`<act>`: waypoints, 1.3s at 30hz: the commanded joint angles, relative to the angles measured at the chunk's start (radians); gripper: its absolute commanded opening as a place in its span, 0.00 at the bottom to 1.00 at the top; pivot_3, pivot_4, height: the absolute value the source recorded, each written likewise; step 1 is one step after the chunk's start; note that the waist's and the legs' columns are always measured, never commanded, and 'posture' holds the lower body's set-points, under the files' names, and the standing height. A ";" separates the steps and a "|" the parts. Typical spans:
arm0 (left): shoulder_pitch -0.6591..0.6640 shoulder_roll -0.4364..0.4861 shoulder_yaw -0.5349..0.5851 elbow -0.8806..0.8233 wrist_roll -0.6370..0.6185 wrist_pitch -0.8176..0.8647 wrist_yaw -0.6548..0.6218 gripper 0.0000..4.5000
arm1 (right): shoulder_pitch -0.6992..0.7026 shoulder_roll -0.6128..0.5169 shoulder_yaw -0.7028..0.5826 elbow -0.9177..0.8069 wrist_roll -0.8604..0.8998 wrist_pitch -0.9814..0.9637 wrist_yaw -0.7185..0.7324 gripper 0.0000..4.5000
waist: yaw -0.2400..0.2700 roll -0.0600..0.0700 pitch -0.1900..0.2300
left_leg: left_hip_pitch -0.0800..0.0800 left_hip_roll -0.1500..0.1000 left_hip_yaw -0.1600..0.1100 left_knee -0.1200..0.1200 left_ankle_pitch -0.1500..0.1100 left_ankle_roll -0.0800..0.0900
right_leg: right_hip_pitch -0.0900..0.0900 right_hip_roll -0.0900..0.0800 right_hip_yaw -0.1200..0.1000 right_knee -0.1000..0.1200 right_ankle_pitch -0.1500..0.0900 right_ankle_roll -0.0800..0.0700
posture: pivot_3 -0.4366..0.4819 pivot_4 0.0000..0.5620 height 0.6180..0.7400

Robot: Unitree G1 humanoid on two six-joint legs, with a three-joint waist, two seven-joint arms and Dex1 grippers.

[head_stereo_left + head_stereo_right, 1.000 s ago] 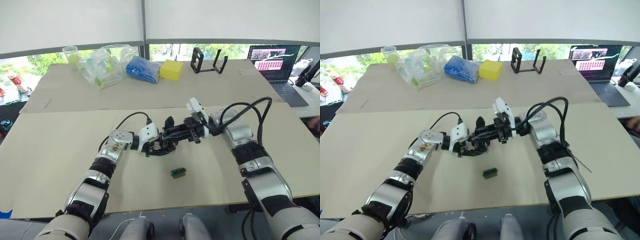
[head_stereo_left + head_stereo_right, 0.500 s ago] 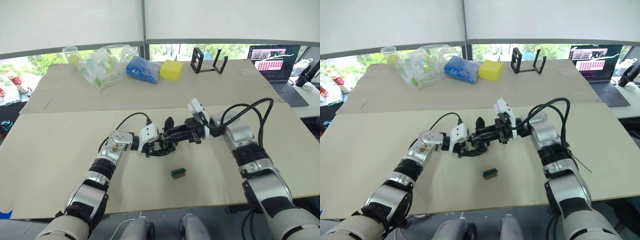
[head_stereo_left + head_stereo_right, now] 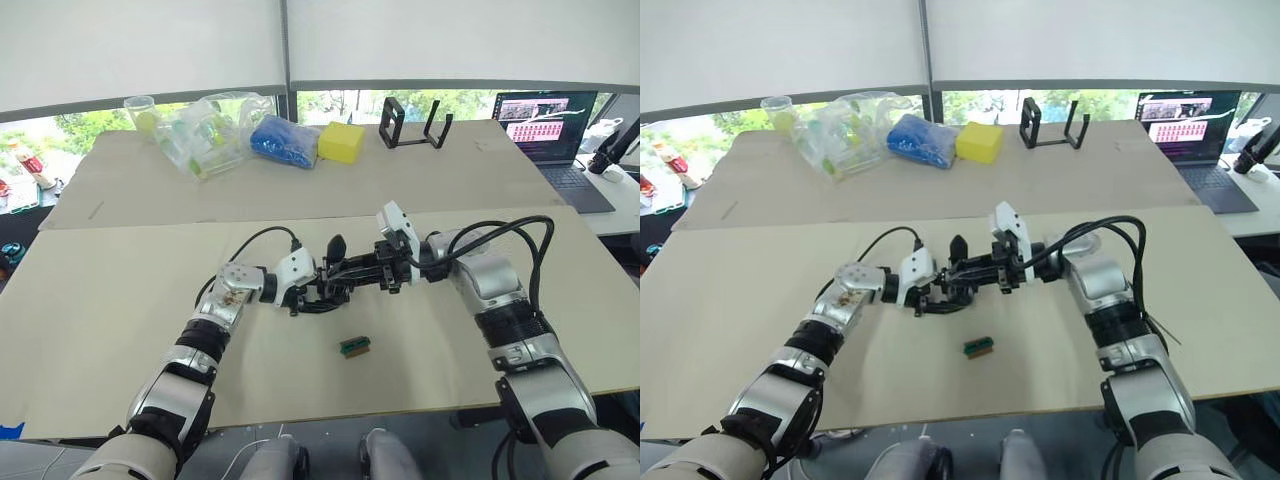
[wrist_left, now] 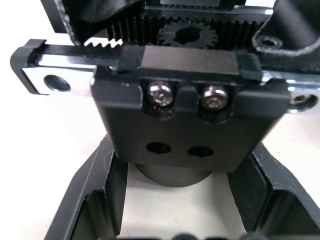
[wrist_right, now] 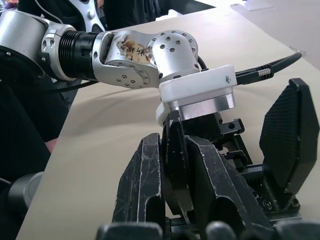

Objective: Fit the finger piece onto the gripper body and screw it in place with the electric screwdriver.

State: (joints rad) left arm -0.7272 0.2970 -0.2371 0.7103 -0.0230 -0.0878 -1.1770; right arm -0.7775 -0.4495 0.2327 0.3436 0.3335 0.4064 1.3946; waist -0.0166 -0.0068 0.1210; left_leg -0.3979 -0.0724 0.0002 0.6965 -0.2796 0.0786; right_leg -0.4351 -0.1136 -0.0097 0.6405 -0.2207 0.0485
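Presently, the holdings on the beige surface (image 3: pixel 110 300), entered in order.

1. The gripper body (image 4: pixel 187 105): at the middle of the surface, between my two arms. My left gripper (image 3: pixel 318 296) is closed on it, its fingers (image 4: pixel 100 195) flanking the round base. The left wrist view shows a toothed rack, a small gear, and a black block carrying two screw heads above two bare holes. Its one ribbed, pointed finger (image 3: pixel 336 246) stands upright.

2. The finger piece (image 5: pixel 173 127): a thin black wedge pinched between the fingers (image 5: pixel 142 185) of my right gripper (image 3: pixel 352 274), which is drawn narrow on it. It is held just beside the gripper body, near the upright finger. Whether it touches the body I cannot tell.

3. A small green-and-brown block (image 3: pixel 355 346): lying loose on the surface, nearer to me than both grippers and apart from them.

4. The far surface, well apart: a clear plastic bag of bottles (image 3: pixel 210 130), a blue bundle (image 3: pixel 283 140), a yellow block (image 3: pixel 342 141), and a black open frame (image 3: pixel 415 122).

5. An open laptop (image 3: pixel 540 120) at the far right.
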 commanded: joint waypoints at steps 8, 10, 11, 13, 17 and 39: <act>-0.007 0.002 0.011 -0.056 -0.032 -0.016 -0.036 0.51 | -0.030 0.020 0.191 0.240 -0.181 -0.055 0.051 0.07 | -0.007 -0.001 -0.001 | 0.001 0.000 0.000 0.000 0.000 0.000 | 0.002 0.000 0.000 0.000 0.000 0.000 | 0.48 0.27 1.00; -0.008 0.000 0.011 -0.053 -0.032 -0.017 -0.033 0.51 | -0.030 0.014 0.202 0.215 -0.181 -0.060 0.070 0.07 | -0.009 0.000 -0.001 | 0.003 0.000 0.000 0.000 0.000 0.000 | 0.002 0.000 0.000 -0.001 0.000 0.000 | 0.48 0.27 1.00; -0.009 -0.002 0.011 -0.050 -0.032 -0.018 -0.032 0.51 | -0.025 0.008 0.206 0.197 -0.180 -0.054 0.083 0.07 | -0.008 0.000 -0.001 | 0.004 0.000 0.000 0.000 0.000 0.000 | 0.003 0.000 0.000 -0.001 0.000 0.000 | 0.48 0.27 1.00; -0.010 -0.007 0.010 -0.048 -0.031 -0.018 -0.029 0.51 | -0.012 -0.005 0.211 0.168 -0.178 -0.040 0.095 0.07 | -0.005 0.000 -0.001 | 0.009 0.000 -0.001 -0.002 -0.003 0.000 | 0.007 0.000 0.000 -0.001 -0.001 -0.001 | 0.48 0.27 1.00; -0.013 -0.013 0.009 -0.044 -0.031 -0.019 -0.029 0.51 | 0.010 -0.020 0.198 0.131 -0.181 0.022 0.021 0.07 | -0.001 0.000 -0.002 | 0.010 0.001 -0.001 -0.002 -0.005 0.000 | 0.009 0.000 0.000 -0.001 -0.001 -0.002 | 0.48 0.27 1.00; -0.023 -0.012 0.010 -0.024 -0.028 -0.025 -0.037 0.51 | 0.032 -0.016 0.112 -0.029 -0.097 0.051 -0.058 0.18 | 0.000 0.000 -0.002 | 0.010 0.001 -0.001 -0.002 -0.006 0.002 | 0.012 0.000 0.000 -0.012 -0.001 -0.002 | 0.48 0.27 1.00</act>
State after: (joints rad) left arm -0.7213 0.2931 -0.2337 0.7210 -0.0217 -0.0897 -1.1737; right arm -0.8061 -0.4687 0.2887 0.2819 0.2946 0.4434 1.3612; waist -0.0164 -0.0064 0.1186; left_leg -0.3879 -0.0718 -0.0013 0.6943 -0.2852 0.0802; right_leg -0.4233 -0.1138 -0.0097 0.6290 -0.2216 0.0468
